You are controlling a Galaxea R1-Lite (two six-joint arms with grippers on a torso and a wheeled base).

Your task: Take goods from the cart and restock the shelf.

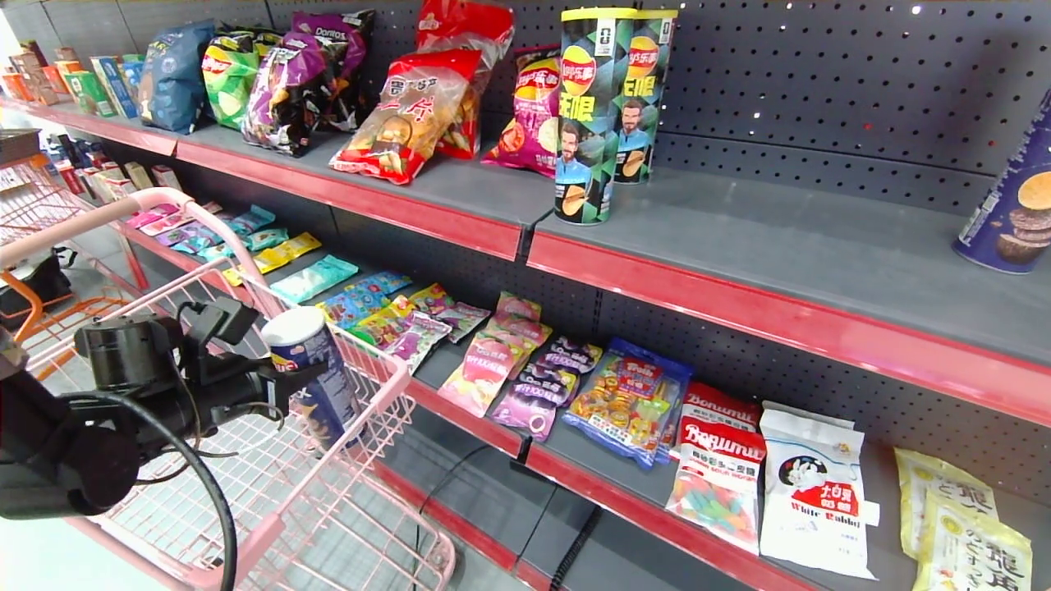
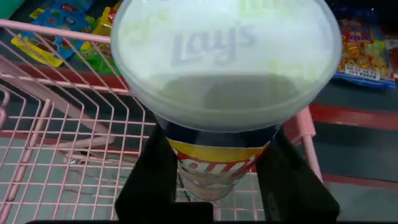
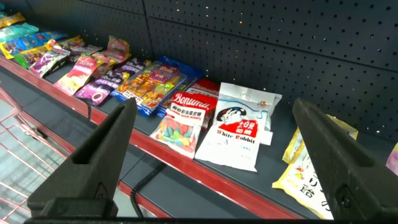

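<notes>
A blue chip can point(image 1: 328, 402) with a white plastic lid stands upright in the left claw point(image 1: 300, 377). The claw's two black fingers are closed against the can's sides, below the lid. The pink wire cart point(image 1: 386, 361) lies around and beneath this claw. The can's lower part sits behind the cart's wire wall, and the rim runs just past the can on the shelf side.

Beyond the left claw, above and to its right, is the grey upper board of the shelf point(image 1: 739, 238). Two tall chip cans point(image 1: 587, 123) stand upright there, touching each other.

The right claw point(image 3: 214, 109) has its fingers spread wide and holds nothing. It faces the lower shelf board. Straight ahead of it a white bag point(image 3: 239, 130) lies flat, with a red sweet bag point(image 3: 186, 118) just beside it.
</notes>
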